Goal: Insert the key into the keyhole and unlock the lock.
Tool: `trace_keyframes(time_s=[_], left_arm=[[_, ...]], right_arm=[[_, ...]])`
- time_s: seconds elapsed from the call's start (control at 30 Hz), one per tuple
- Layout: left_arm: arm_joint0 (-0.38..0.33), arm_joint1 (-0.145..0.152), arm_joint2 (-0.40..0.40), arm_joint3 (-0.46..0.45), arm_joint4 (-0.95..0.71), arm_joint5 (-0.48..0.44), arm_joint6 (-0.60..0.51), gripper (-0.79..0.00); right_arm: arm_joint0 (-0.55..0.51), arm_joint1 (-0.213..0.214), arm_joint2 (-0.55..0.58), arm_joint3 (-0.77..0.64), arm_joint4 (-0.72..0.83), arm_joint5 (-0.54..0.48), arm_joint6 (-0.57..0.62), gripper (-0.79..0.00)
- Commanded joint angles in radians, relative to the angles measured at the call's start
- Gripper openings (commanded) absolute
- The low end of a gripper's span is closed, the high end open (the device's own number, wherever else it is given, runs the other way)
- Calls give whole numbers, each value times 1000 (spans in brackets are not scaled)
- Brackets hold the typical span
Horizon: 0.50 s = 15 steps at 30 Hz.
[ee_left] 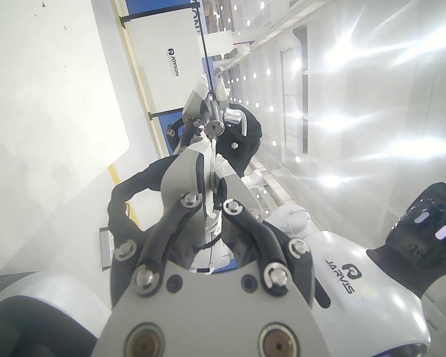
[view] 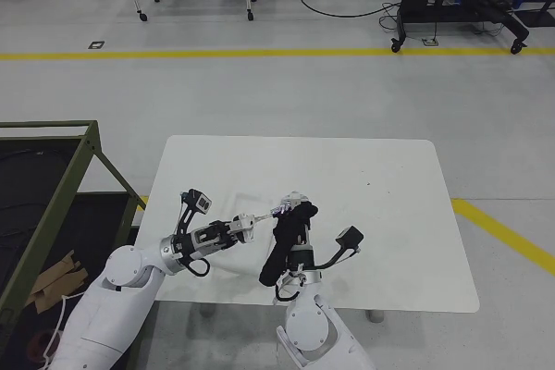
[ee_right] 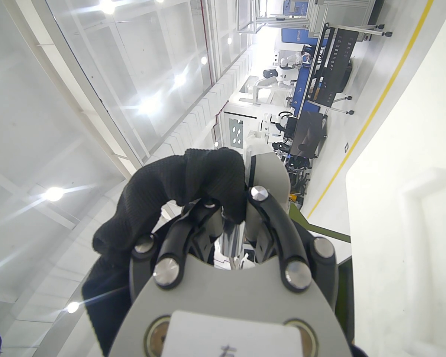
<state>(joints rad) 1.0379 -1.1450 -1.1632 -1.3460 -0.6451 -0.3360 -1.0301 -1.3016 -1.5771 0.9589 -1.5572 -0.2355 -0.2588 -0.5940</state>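
Item 1: left gripper [view: 245, 228], centre-left of the top view, above the white tabletop [view: 388, 185]. Its taped fingers [ee_left: 186, 172] are clenched on the key [ee_left: 212, 148], which is held level and points to frame right.

Item 2: key [view: 262, 219]. It is a thin metal blade between the two grippers. Its tip is at the keyhole face of the padlock; whether it has gone in cannot be told.

Item 3: padlock [ee_left: 214, 126], chrome, with a round keyhole face turned toward the left gripper and the shackle [ee_left: 233, 116] just beside it. It is held off the tabletop near the frame centre of the top view [view: 282, 211].

Item 4: right gripper [view: 293, 205], at the end of a white arm, with a black fabric sleeve [ee_right: 186, 183] draped over the gripper. It is closed and holds up the padlock.

Item 5: green metal frame [view: 69, 157], on the floor at frame left
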Motion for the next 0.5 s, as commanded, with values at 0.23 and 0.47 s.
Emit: trace_keyframes(time_s=[0.23, 0.47], left_arm=[[-1, -3, -3, 0, -1, 4, 2, -785], [-9, -7, 4, 0, 6, 5, 5, -785]], right_arm=[[0, 0, 0, 0, 0, 0, 0, -785], [0, 0, 0, 0, 0, 0, 0, -785]])
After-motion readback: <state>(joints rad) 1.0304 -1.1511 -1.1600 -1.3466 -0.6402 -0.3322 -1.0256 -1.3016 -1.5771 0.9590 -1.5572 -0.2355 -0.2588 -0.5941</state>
